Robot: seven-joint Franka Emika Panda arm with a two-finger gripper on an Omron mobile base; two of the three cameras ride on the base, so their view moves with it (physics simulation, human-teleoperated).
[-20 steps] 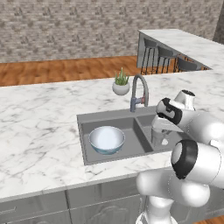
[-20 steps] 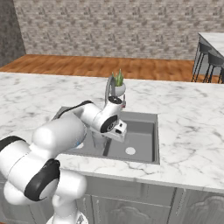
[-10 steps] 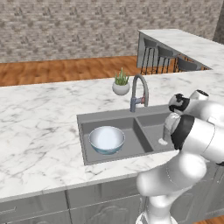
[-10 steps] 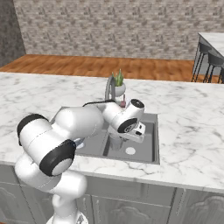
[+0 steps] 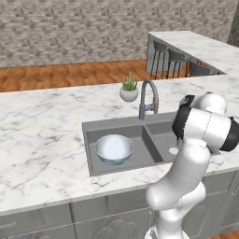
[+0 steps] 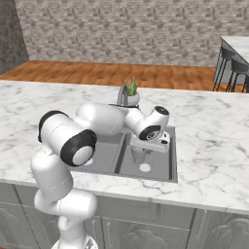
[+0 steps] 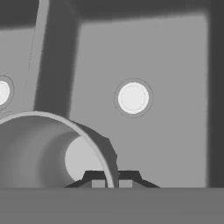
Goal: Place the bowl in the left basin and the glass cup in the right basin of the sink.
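Note:
The bowl (image 5: 114,148), pale with a blue rim, rests upright in the wider left basin (image 5: 144,150) of the dark grey sink (image 5: 88,126). My gripper (image 7: 111,181) is shut on the rim wall of the glass cup (image 7: 52,148), one fingertip inside and one outside. The cup hangs upright above the narrower right basin (image 7: 175,65), whose pale drain (image 7: 133,98) lies just beyond it. From the right base view the hand (image 6: 151,130) hovers over that basin, and the translucent cup (image 6: 138,156) hangs under it.
A curved chrome tap (image 5: 148,95) rises behind the sink's divider (image 7: 52,57), with a small potted plant (image 5: 128,92) beyond it. Marble counter surrounds the sink. Bar stools (image 5: 175,60) stand at the far counter. The left basin's drain (image 7: 2,92) peeks in at the edge.
The arm has swung its hand to the right, carrying the cup further over the right basin. The bowl has stayed put in the left basin.

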